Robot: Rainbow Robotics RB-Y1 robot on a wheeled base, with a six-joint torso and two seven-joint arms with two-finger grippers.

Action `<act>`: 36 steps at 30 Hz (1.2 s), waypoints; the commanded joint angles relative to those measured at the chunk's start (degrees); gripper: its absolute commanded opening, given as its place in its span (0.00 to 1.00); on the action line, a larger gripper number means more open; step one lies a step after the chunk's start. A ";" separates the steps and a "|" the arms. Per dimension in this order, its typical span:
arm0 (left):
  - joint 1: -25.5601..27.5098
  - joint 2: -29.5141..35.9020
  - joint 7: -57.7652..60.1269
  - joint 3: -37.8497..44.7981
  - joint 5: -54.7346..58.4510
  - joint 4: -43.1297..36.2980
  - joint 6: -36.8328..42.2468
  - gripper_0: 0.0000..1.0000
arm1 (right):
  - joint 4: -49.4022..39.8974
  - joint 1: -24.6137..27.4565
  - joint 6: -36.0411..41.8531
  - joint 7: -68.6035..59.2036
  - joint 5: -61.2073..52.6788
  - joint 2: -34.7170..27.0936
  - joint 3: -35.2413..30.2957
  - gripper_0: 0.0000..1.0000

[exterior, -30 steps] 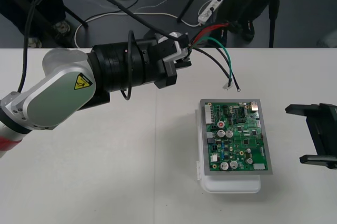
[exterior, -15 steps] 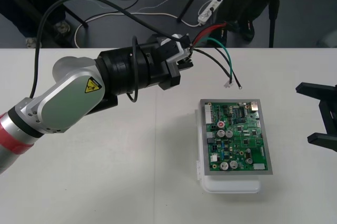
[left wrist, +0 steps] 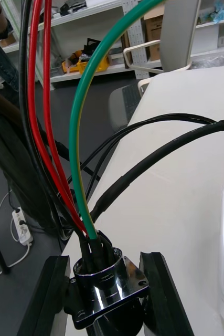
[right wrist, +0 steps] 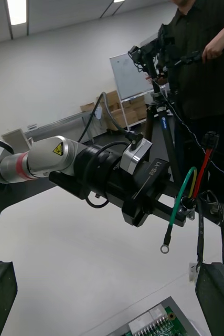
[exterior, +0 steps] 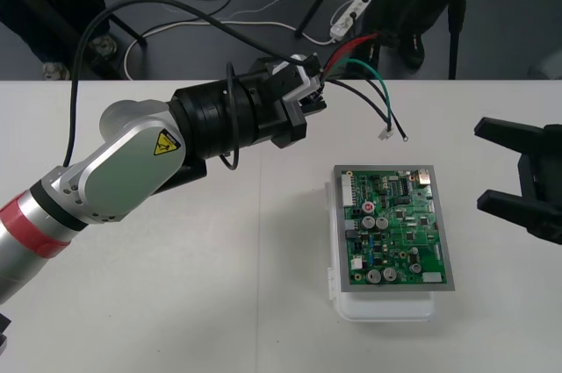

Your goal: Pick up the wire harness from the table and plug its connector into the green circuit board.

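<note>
My left gripper (exterior: pixel 309 92) is raised above the far part of the table, shut on the harness's round metal socket (left wrist: pixel 104 281). In the left wrist view the flanged socket sits between my two black fingers (left wrist: pixel 46 299). The red, green and black wires (exterior: pixel 367 83) fan out to the right, the green and black ends hanging over the table beyond the board, the red ones sticking out past the table's far edge. The green circuit board (exterior: pixel 395 225) lies on its white base (exterior: pixel 386 307) at centre right. My right gripper (exterior: pixel 518 171) stands open at the right edge, level with the board. From the right wrist, the left gripper (right wrist: pixel 182 212) holds the dangling wires.
Beyond the table's far edge lie floor cables, a power strip (exterior: pixel 349 15) and tripod legs. A white connector (exterior: pixel 384 134) hangs at one wire's end above the table, just beyond the board's far edge.
My left arm has pushed a little to the right with the harness. The right gripper slid out to the right edge, then came back in, higher and turned.
</note>
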 commanded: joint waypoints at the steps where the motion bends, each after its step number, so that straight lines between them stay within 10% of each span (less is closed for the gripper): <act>1: -0.63 -1.96 1.50 0.03 -0.11 -0.66 3.62 0.00 | -5.46 0.91 6.84 -2.84 -0.08 0.95 -1.63 1.00; 23: -0.63 -2.58 2.55 0.11 -1.17 -0.22 3.62 0.00 | -23.75 1.00 43.23 -5.48 -0.43 1.30 -2.95 1.00; 36: -0.63 -3.11 2.73 0.11 -1.08 -0.13 3.62 0.00 | -24.36 -8.84 54.13 -6.62 -0.69 1.03 4.70 1.00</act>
